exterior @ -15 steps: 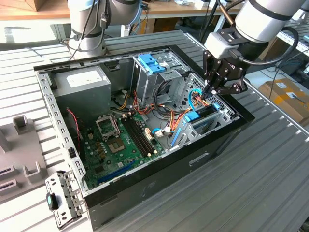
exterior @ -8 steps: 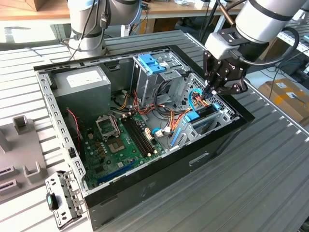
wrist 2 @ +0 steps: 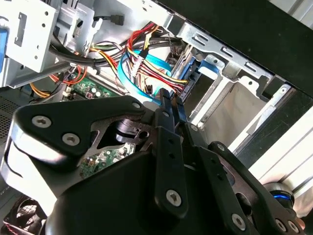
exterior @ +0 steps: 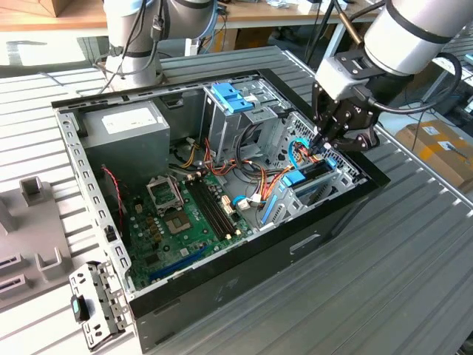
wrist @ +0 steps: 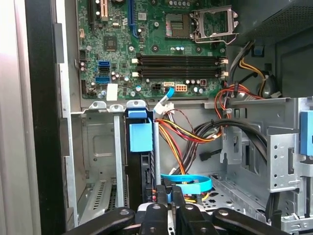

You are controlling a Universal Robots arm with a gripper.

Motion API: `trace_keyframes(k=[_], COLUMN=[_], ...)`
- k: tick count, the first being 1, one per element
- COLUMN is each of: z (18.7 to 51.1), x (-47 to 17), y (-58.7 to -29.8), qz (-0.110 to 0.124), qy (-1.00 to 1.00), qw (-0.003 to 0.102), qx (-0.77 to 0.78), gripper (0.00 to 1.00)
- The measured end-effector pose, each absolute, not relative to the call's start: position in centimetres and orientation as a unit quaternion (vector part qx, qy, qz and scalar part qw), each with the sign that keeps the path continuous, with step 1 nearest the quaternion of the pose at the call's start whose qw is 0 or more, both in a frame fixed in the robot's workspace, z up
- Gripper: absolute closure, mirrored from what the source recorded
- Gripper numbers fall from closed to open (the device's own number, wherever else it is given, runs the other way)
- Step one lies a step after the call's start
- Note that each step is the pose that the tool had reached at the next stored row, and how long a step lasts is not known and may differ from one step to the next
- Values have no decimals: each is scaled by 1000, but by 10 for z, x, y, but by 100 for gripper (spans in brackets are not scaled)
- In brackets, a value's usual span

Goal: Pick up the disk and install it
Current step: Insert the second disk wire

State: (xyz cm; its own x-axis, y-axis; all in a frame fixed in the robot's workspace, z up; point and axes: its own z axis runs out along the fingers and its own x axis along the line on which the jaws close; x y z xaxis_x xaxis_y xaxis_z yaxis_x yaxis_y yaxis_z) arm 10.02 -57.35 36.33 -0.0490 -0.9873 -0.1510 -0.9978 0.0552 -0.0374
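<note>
The disk [exterior: 312, 171], dark with bright blue rails, stands on edge in the drive cage [exterior: 336, 174] at the exterior view's right end of the open computer case. In the first wrist view the disk [wrist: 142, 169] sits in a cage slot with its blue tab [wrist: 141, 134] towards the motherboard. My gripper [exterior: 325, 144] hangs just above the cage, beside the disk and not holding it. In both wrist views its fingers are drawn together: gripper [wrist: 170, 191] pinches a flat blue cable [wrist: 193, 183], and gripper [wrist 2: 170, 102] points into the wire bundle.
A grey power supply [exterior: 122, 129] fills the case's far corner and the motherboard [exterior: 185, 214] covers its floor. A pale blue tray [exterior: 233, 96] tops the upper drive cage. Red, yellow and orange wires [wrist: 195, 132] run past the cage. A second arm's base [exterior: 137, 44] stands behind.
</note>
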Motion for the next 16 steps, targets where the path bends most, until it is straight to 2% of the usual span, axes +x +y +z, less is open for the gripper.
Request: trace_keyframes(k=[16], z=[347], x=[98], y=[-578], qz=[36], qy=[721], qw=[66], qx=[-689], gripper=[84])
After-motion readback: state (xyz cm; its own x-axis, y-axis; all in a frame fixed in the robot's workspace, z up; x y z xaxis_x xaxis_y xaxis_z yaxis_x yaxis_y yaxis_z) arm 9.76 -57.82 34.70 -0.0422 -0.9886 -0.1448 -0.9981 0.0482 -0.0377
